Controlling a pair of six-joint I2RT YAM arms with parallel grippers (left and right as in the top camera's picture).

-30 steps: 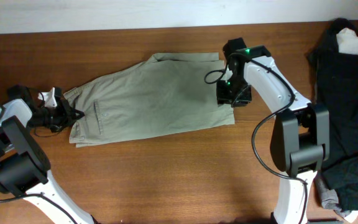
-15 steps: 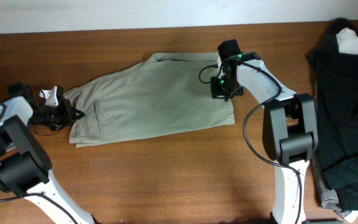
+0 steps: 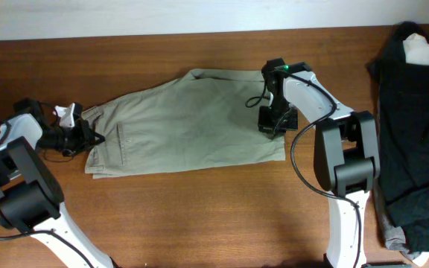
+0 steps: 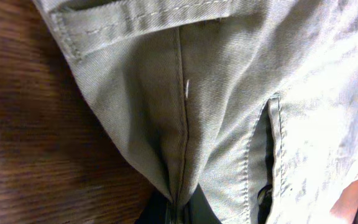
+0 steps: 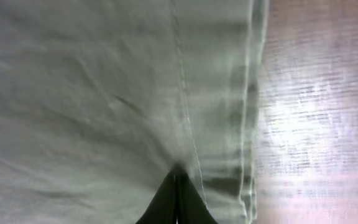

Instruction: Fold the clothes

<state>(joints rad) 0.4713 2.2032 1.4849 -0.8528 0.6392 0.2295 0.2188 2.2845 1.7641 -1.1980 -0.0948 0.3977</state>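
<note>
The light khaki shorts lie spread flat across the middle of the wooden table, waistband end to the left and leg hems to the right. My left gripper sits at the left waistband edge. In the left wrist view its jaws are shut on a pinched seam fold of the shorts. My right gripper rests on the right leg near the hem. In the right wrist view its jaws are shut, and the fabric puckers towards their tips.
A heap of black garments fills the right end of the table, with a white cloth on top. Bare wood shows in front of the shorts.
My right gripper moved up onto the leg, then towards the table's front and right. The shorts shifted right and lie flatter. My left gripper followed slightly right.
</note>
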